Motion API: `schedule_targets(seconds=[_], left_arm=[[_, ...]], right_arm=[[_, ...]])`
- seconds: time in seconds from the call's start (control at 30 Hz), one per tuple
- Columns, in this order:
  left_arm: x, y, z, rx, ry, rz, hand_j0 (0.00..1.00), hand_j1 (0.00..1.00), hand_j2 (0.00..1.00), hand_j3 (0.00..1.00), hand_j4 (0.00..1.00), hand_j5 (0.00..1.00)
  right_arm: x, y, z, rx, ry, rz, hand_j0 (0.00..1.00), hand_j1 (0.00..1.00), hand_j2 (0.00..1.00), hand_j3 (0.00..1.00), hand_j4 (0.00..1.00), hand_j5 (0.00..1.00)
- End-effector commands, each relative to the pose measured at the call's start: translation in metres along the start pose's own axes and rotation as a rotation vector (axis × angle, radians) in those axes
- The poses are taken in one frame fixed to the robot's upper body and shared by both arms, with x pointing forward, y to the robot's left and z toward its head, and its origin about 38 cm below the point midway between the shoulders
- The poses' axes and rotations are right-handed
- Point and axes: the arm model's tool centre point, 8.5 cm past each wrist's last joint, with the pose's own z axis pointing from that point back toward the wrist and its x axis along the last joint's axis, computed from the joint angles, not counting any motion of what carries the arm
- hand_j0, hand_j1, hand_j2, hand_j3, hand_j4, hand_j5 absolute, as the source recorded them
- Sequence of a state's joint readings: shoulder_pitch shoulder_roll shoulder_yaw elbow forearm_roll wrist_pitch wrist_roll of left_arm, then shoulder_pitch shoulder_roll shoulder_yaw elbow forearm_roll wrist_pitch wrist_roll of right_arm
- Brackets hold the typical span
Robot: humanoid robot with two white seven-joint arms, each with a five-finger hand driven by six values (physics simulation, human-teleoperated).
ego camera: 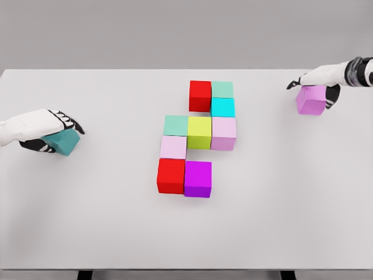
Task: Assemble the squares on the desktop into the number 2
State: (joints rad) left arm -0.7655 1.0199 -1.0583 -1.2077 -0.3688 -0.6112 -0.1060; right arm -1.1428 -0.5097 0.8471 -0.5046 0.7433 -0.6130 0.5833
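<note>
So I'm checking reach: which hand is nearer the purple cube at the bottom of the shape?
Left, narrowly. The left hand, holding a teal cube, sits far to the purple cube's left; the right hand, on a pink cube, is farther, up right.

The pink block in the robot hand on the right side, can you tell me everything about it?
The pink block is a plain, smooth cube in light orchid pink, with its top face paler than its sides. It sits near the far right of the white table, well apart from the group of colored blocks in the middle. The right robot hand lies over its top, with dark-tipped fingers wrapping down its right side. No other block touches it.
</note>
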Motion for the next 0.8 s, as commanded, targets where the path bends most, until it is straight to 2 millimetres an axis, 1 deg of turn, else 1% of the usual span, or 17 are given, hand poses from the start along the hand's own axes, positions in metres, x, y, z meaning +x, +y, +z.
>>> schedule_targets(seconds=[0.0,0.27,0.4,0.43,0.47,0.53,0.63,0.67,0.77], left_arm=[[0.0,0.0,0.0,0.001,0.001,0.002,0.61,0.61,0.61,0.61,0.61,0.61],[-0.001,0.003,0.0,0.007,0.002,-0.002,0.61,0.61,0.61,0.61,0.61,0.61],[-0.002,0.011,0.0,0.019,0.004,-0.012,0.62,0.62,0.62,0.62,0.62,0.62],[-0.001,0.015,-0.004,0.029,-0.003,-0.016,0.62,0.62,0.62,0.62,0.62,0.62],[-0.001,0.016,-0.005,0.031,-0.003,-0.016,0.62,0.62,0.62,0.62,0.62,0.62],[-0.001,0.019,-0.008,0.038,-0.004,-0.016,0.62,0.62,0.62,0.62,0.62,0.62],[-0.004,0.023,-0.015,0.049,0.002,-0.013,0.62,0.62,0.62,0.62,0.62,0.62],[-0.002,0.024,-0.019,0.054,-0.004,-0.012,0.62,0.62,0.62,0.62,0.62,0.62],[-0.003,0.026,-0.019,0.057,-0.001,-0.013,0.62,0.62,0.62,0.62,0.62,0.62]], right_arm=[[0.0,-0.001,0.0,-0.004,0.0,-0.003,0.98,0.98,0.98,0.98,0.98,0.98],[0.002,0.0,-0.003,-0.001,0.012,0.032,0.98,0.98,0.98,0.98,0.98,0.98],[0.002,0.0,-0.003,0.001,0.012,0.033,0.98,0.98,0.98,0.98,0.98,0.98],[0.002,0.0,-0.004,0.002,0.012,0.034,0.96,0.96,0.96,0.96,0.96,0.96],[0.002,0.0,-0.003,0.002,0.012,0.036,0.94,0.94,0.94,0.94,0.94,0.94],[0.003,-0.001,-0.004,0.003,0.011,0.039,0.85,0.85,0.85,0.85,0.85,0.85],[0.003,0.0,-0.004,0.009,0.016,0.048,0.81,0.81,0.81,0.81,0.81,0.81],[0.003,-0.001,-0.004,0.009,0.016,0.05,0.77,0.77,0.77,0.77,0.77,0.77],[0.003,-0.001,-0.004,0.009,0.016,0.05,0.76,0.76,0.76,0.76,0.76,0.76]])
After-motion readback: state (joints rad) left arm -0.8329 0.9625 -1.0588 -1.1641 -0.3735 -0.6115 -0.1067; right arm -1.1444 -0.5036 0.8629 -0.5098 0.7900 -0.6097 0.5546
